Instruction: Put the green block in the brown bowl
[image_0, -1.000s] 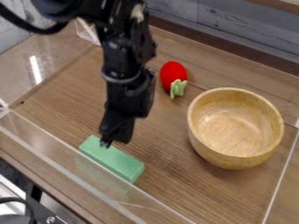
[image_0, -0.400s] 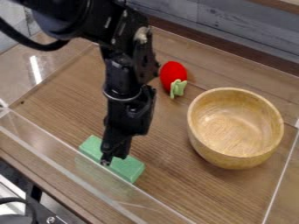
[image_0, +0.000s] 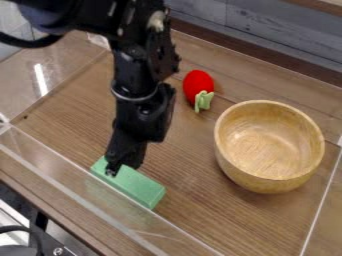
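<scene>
"Low in the frame, left of centre, what is happening?"

"A black robot arm reaches down from the upper left. Its gripper (image_0: 112, 169) has its fingertips pressed together, with nothing visible pinched between them. They hang at the upper left end of a flat, light green block (image_0: 131, 187)."

"Is it touching the block?"

"I cannot tell; the tips overlap that end in this view. The block lies flat on the wooden table (image_0: 201, 215), slanting from upper left to lower right."

"And the bowl?"

"At the right of the frame, round, light brown, thick-rimmed: the brown bowl (image_0: 270, 146). It sits well apart from the block. Top centre, behind the arm, is a small red rounded object (image_0: 198, 83) with a green stem."

"So which step is this?"

"The grasp, I would judge. The block is outside the bowl, and I see no grip on it."

"What does the next move call for?"

"Spreading the fingers, I think, then setting one on each long side of the block, nearer its middle, before closing and lifting. Only after that does the carry toward the right make sense."
</scene>
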